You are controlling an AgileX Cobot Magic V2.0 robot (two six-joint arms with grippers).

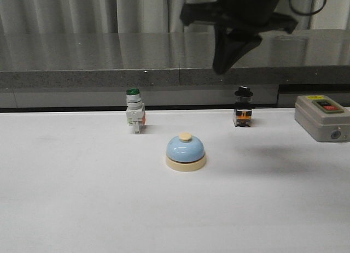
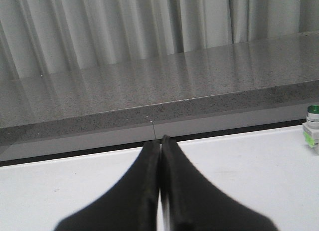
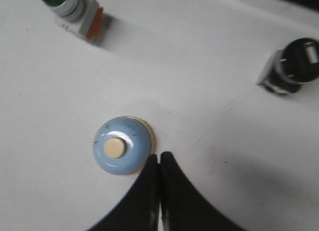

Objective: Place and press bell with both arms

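The bell (image 1: 186,151), a light-blue dome on a cream base with a cream knob, stands on the white table near the middle. My right gripper (image 1: 223,67) hangs high above the table, up and to the right of the bell, with its fingers shut and empty. In the right wrist view the bell (image 3: 121,145) lies below, just beside the shut fingertips (image 3: 159,156). My left gripper (image 2: 160,141) shows only in the left wrist view, shut and empty, high over the table and facing the grey ledge. The bell is out of that view.
A green-capped white push-button switch (image 1: 134,111) stands behind the bell to the left. A black-knobbed switch (image 1: 243,107) stands behind it to the right. A grey box with red and black buttons (image 1: 322,117) sits at the far right. A grey ledge (image 1: 109,72) runs along the back.
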